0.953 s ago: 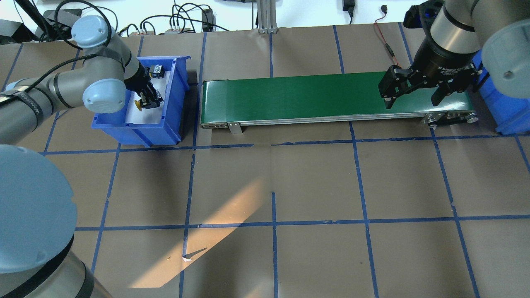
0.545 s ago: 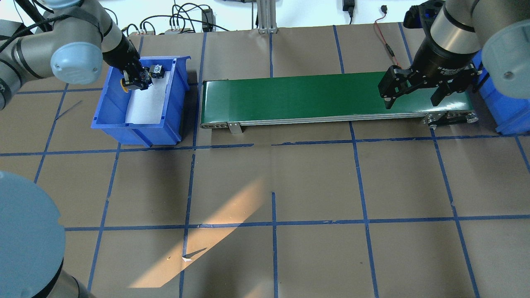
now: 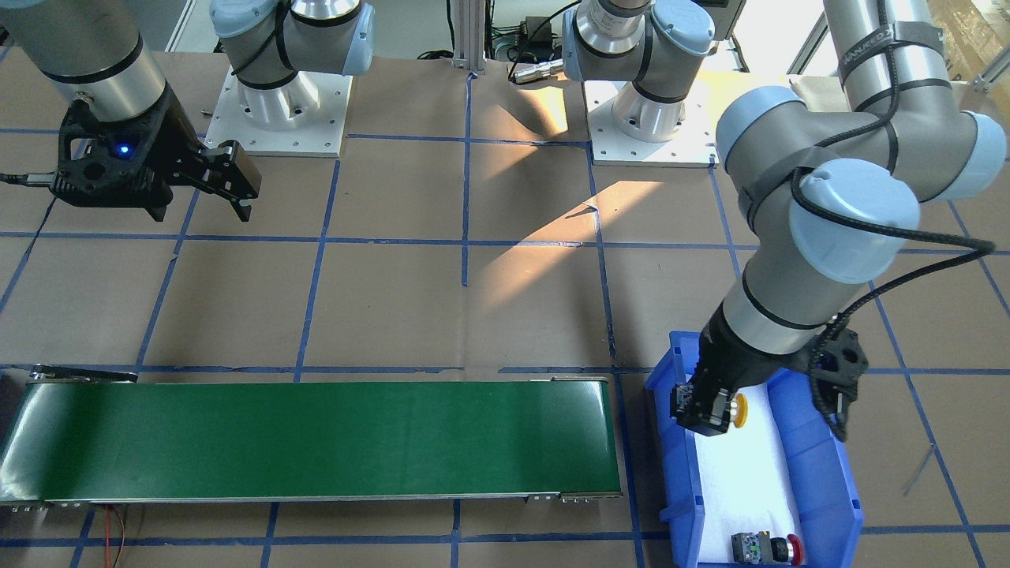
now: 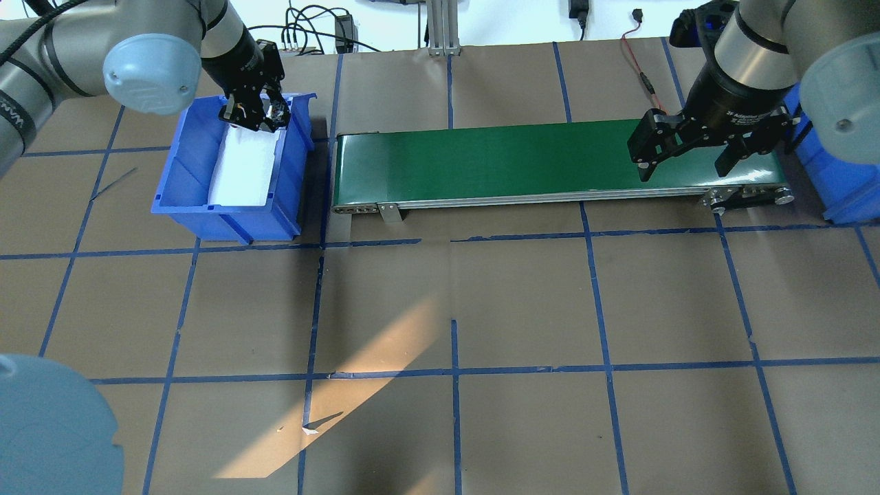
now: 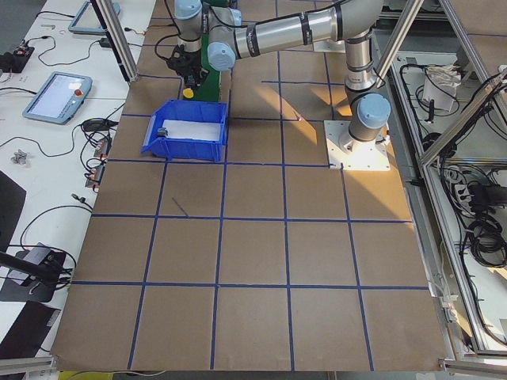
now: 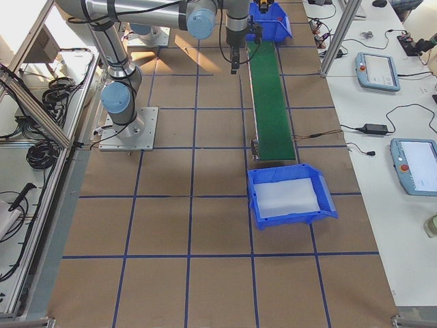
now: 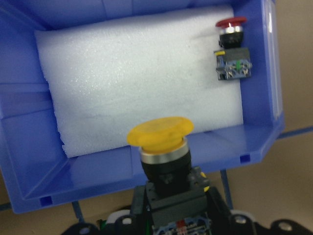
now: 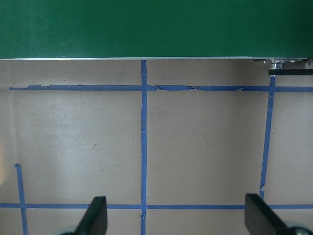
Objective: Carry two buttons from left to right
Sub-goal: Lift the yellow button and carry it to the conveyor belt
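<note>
Nearest the robot lies the brown paper-covered table (image 4: pixel 522 302), ruled into squares by blue tape. Farther out, the long green conveyor belt (image 4: pixel 522 157) runs across it. The right gripper (image 4: pixel 683 168) hangs over the taped paper on the near side of the belt's right end. Its two black fingers (image 8: pixel 95 218) stand wide apart, and in the wrist view the taped paper shows between them. Just beyond that end, a second blue plastic bin (image 4: pixel 842 189) sits partly behind the right arm. Off the belt's left end stands the open blue plastic bin (image 4: pixel 180 161), lined with a white foam sheet (image 7: pixel 137 83). Above it the left gripper (image 3: pixel 705 410) is clamped on the blocky dark base of the yellow-capped push-button (image 7: pixel 161 133), a mushroom-head switch with a black collar and a silver ring. The button's cap points away from the wrist, and it is held in the air clear of the foam, towards the bin's conveyor side. The red-capped push-button (image 3: pixel 765 547), of the same build, lies on its side on the foam at the end of the bin farthest from the robot, well apart from the held one. Past the table's far edge, black cables (image 4: pixel 302 31) trail along a white surface.
</note>
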Controlling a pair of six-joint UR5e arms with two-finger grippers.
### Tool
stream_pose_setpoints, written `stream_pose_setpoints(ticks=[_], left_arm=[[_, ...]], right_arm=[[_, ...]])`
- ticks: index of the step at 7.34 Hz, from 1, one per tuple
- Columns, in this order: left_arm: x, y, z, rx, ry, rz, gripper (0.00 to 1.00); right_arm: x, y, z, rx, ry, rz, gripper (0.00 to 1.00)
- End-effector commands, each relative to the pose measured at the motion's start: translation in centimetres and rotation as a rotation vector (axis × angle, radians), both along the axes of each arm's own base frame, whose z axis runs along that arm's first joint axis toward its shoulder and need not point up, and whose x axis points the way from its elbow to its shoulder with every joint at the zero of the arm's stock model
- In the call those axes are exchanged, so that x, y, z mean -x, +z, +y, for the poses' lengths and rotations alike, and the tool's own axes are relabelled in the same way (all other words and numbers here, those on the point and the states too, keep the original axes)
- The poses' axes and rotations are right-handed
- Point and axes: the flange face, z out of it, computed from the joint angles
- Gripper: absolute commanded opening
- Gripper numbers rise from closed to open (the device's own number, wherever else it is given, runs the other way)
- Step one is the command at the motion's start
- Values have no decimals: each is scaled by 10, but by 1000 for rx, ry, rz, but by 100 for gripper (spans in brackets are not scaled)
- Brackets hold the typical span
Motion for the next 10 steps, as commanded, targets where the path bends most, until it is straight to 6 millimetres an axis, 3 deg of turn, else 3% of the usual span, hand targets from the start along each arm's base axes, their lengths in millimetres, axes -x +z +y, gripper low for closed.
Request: stream_pose_setpoints(ticks=[1, 3, 5, 7, 10], left_arm=[[55, -5, 11, -13, -380, -36, 29], [63, -13, 18, -63, -754, -61, 29], [62, -22, 21, -96, -982, -66, 29], [70, -46, 9, -129, -1038, -54, 29], [119, -87, -15, -149, -1143, -32, 29]], right_arm=[[0, 0, 0, -1, 2, 0, 100], [0, 0, 0, -1, 2, 0, 100], [0, 0, 0, -1, 2, 0, 100], [0, -1, 1, -2, 2, 0, 100], [0, 0, 0, -1, 2, 0, 100]])
